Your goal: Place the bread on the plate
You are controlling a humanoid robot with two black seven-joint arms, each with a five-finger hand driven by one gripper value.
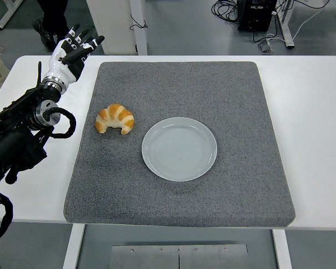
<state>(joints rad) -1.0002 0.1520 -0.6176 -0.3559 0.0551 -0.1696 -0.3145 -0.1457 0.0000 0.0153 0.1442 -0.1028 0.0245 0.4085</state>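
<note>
A golden croissant [115,118] lies on the grey mat [179,84], left of centre. Just to its right sits an empty pale plate [179,148], a small gap apart from the bread. My left hand [75,49] hovers over the table's far left corner, beyond and to the left of the croissant, with its fingers spread and holding nothing. The black left arm [22,134] reaches in from the left edge. My right arm does not show.
The mat covers most of the white table [308,112]. A person's dark shoe and legs [47,22] stand at the top left behind the table. Cables and a black box [256,14] lie on the floor at the top right.
</note>
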